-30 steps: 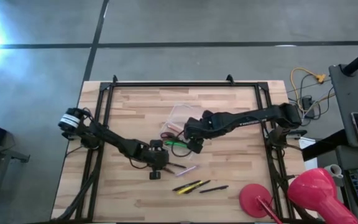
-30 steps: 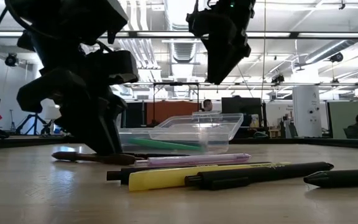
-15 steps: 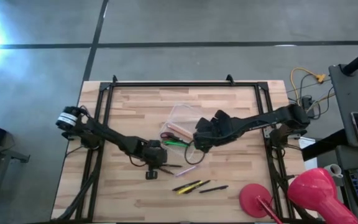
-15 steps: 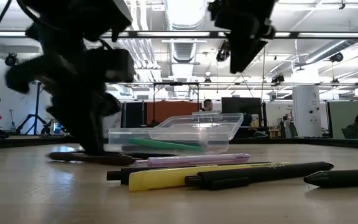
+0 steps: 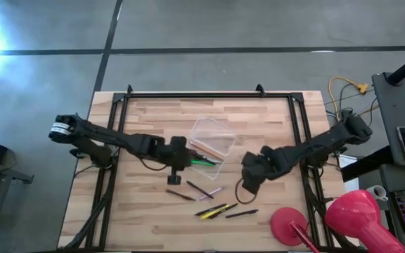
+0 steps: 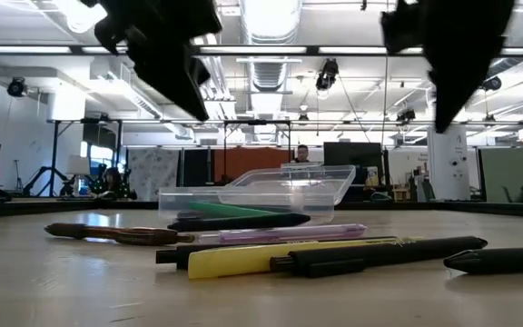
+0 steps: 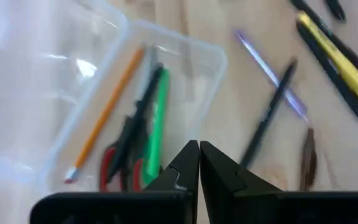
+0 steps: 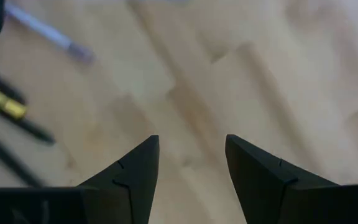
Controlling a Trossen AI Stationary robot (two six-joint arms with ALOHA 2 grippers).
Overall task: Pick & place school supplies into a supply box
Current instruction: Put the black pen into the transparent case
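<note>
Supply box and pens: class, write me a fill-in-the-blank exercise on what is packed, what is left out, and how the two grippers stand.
1. Inside the supply box lie an orange pencil, red-handled scissors and a ______ pen.
2. The left gripper has its fingers ______.
3. The right gripper is ______ and holds nothing.
4. The yellow pen lies on the ______, outside the box.

Missing words: green; shut; open; table

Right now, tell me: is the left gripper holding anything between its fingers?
No. In the left wrist view the left gripper has its fingers pressed together with nothing between them, above the supply box.
</note>
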